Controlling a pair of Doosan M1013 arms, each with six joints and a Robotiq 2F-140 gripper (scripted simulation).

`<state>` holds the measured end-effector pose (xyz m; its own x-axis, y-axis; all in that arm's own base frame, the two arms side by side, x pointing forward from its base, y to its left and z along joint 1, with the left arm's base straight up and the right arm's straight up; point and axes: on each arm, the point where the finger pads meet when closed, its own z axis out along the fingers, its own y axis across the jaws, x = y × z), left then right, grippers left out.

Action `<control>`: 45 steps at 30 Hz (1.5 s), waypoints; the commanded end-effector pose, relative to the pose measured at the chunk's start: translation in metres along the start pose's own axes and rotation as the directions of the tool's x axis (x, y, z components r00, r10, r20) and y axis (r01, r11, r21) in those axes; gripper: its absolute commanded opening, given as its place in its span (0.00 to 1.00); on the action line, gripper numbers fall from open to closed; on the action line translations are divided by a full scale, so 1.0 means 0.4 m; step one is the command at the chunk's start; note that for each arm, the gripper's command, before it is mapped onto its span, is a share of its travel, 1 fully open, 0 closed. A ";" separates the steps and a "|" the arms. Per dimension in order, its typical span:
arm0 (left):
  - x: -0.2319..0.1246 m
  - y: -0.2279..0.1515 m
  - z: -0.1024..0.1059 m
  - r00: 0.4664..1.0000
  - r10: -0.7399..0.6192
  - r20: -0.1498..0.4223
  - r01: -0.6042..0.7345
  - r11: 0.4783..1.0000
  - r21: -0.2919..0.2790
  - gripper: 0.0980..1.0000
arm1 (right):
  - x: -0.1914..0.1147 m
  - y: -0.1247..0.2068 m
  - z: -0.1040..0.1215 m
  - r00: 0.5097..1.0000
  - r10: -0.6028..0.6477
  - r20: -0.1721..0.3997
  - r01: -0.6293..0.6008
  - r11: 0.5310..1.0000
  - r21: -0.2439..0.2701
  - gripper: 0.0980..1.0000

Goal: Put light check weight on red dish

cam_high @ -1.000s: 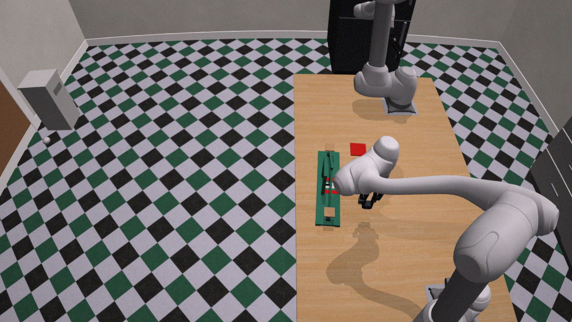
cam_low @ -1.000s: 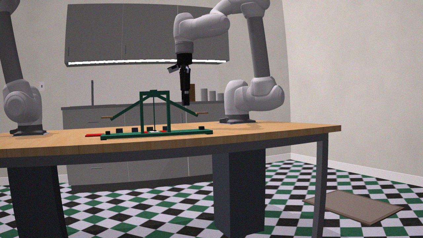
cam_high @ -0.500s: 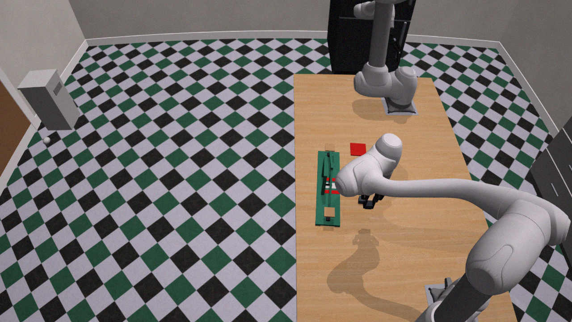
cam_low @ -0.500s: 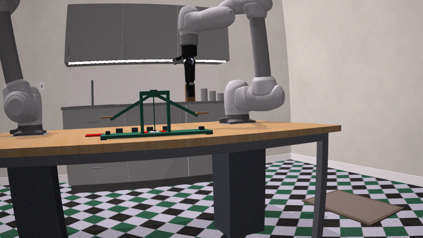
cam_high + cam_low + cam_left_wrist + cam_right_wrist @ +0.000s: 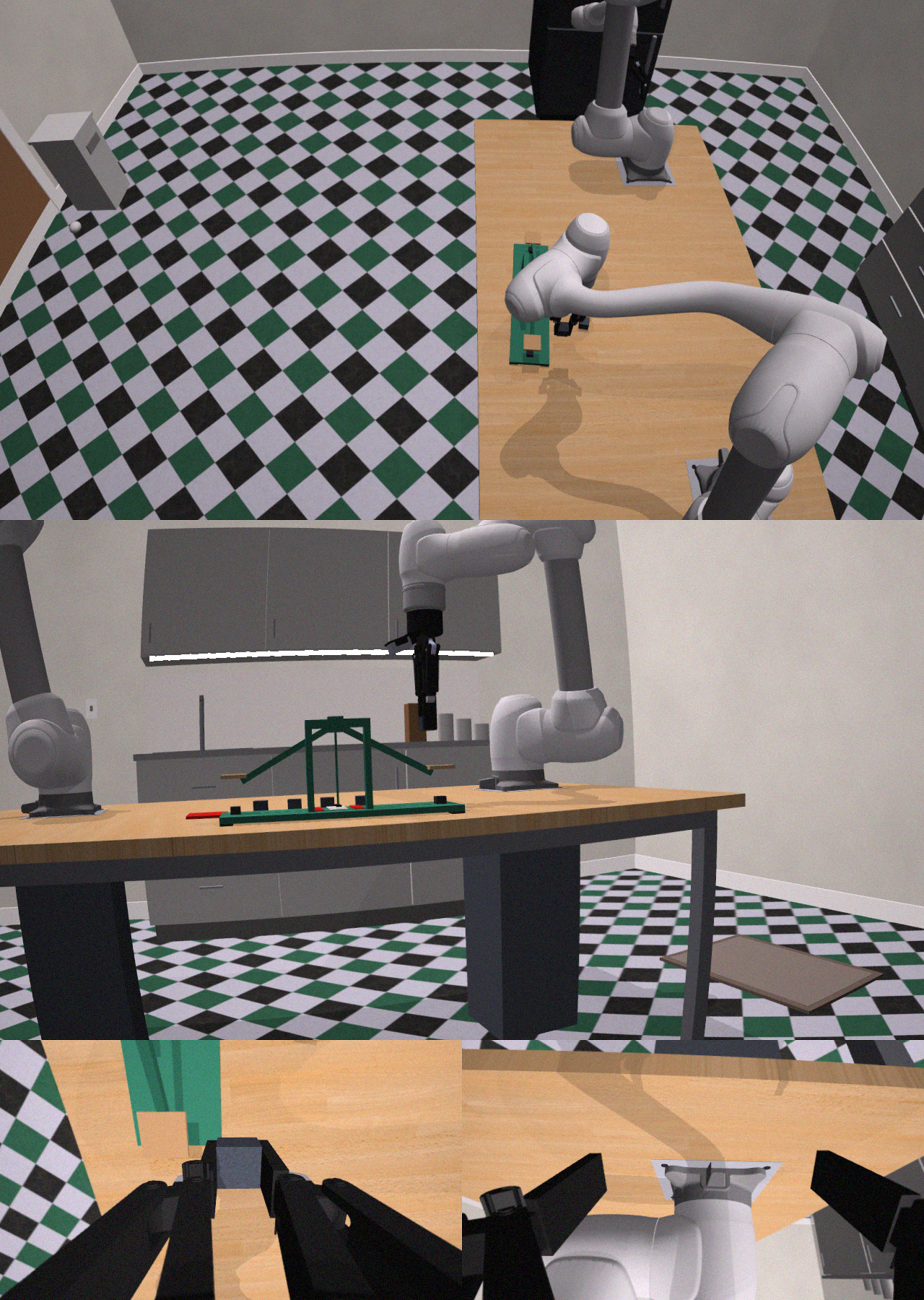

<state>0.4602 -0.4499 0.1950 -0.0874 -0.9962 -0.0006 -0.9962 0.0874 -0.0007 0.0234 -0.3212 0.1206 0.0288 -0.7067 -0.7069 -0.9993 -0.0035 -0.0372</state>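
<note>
Presently, one rocker balance (image 5: 517, 342) (image 5: 307, 772) (image 5: 202, 1094), green, on a wooden counter (image 5: 600, 414) (image 5: 581, 804) (image 5: 346, 1112) (image 5: 570, 1130); in the exterior view it stands at centre-left, its pointer (image 5: 336, 768) hanging over the white field (image 5: 338, 807).

Item: left gripper (image 5: 572, 325) (image 5: 426, 721) (image 5: 239, 1164). Jaws narrowly parted, closed on one blue-grey check weight (image 5: 239, 1167). The weight lies squarely between the fingertips, a face against each, at the centre of the left wrist frame. The jaws point down, raised above the counter; in the exterior view they appear above and slightly left of the right-hand pan (image 5: 441, 766). In the left wrist frame, a tan pan (image 5: 162, 1134) appears to the left of the held weight and a little higher. Whether this weight is the light one cannot be told.

Item: right gripper (image 5: 709, 1170). Jaws spread fully wide, nothing between them.

Item: red dish (image 5: 205, 815), at lower left of the exterior view, by the balance's left end, well apart from the held weight; hidden in the top view.

Item: four dark weights (image 5: 294, 804), in a row beyond the balance base, exterior view.
</note>
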 end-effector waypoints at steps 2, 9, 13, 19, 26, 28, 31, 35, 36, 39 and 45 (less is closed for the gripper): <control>0.004 -0.082 -0.002 1.000 0.001 -0.001 -0.001 1.000 -0.001 0.16 | 0.000 0.000 -0.001 1.000 0.000 -0.001 0.000 1.000 0.000 1.00; 0.004 -0.185 -0.002 1.000 0.001 -0.001 -0.001 1.000 -0.001 0.16 | 0.000 0.000 -0.001 1.000 0.000 -0.001 0.000 1.000 0.000 1.00; 0.004 -0.193 -0.002 1.000 0.001 -0.001 -0.001 1.000 -0.001 0.16 | 0.000 0.000 -0.001 1.000 0.000 -0.001 0.000 1.000 0.000 1.00; 0.004 -0.193 -0.002 1.000 0.001 -0.001 -0.001 1.000 -0.001 0.16 | 0.000 0.000 -0.001 1.000 0.000 -0.001 0.000 1.000 0.000 1.00; 0.004 -0.193 -0.002 1.000 0.001 -0.001 -0.001 1.000 -0.001 0.16 | 0.000 0.000 -0.001 1.000 0.000 -0.001 0.000 1.000 0.000 1.00; 0.004 -0.193 -0.002 1.000 0.001 -0.001 -0.001 1.000 -0.001 0.16 | 0.000 0.000 -0.001 1.000 0.000 -0.001 0.000 1.000 0.000 1.00; 0.004 -0.193 -0.002 1.000 0.001 -0.001 -0.001 1.000 -0.001 0.16 | 0.000 0.000 -0.001 1.000 0.000 -0.001 0.000 1.000 0.000 1.00; 0.004 -0.193 -0.002 1.000 0.001 -0.001 -0.001 1.000 -0.001 0.16 | 0.000 0.000 -0.001 1.000 0.000 -0.001 0.000 1.000 0.000 1.00; 0.004 -0.193 -0.002 1.000 0.001 -0.001 -0.001 1.000 -0.001 0.16 | 0.000 0.000 -0.001 1.000 0.000 -0.001 0.000 1.000 0.000 1.00; 0.004 -0.193 0.000 1.000 0.001 -0.001 -0.001 1.000 -0.001 0.16 | 0.000 0.000 -0.001 1.000 0.000 -0.001 0.000 1.000 0.000 1.00; 0.004 -0.193 0.020 1.000 0.001 -0.001 -0.001 1.000 -0.001 0.16 | 0.000 0.000 -0.001 1.000 0.000 -0.001 0.000 1.000 0.000 1.00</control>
<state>0.5366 -0.4582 0.1901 -0.0884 -0.9961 -0.0005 -0.9961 0.0884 0.0014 0.0234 -0.3212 0.1206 0.0288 -0.7067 -0.7069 -0.9993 -0.0035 -0.0372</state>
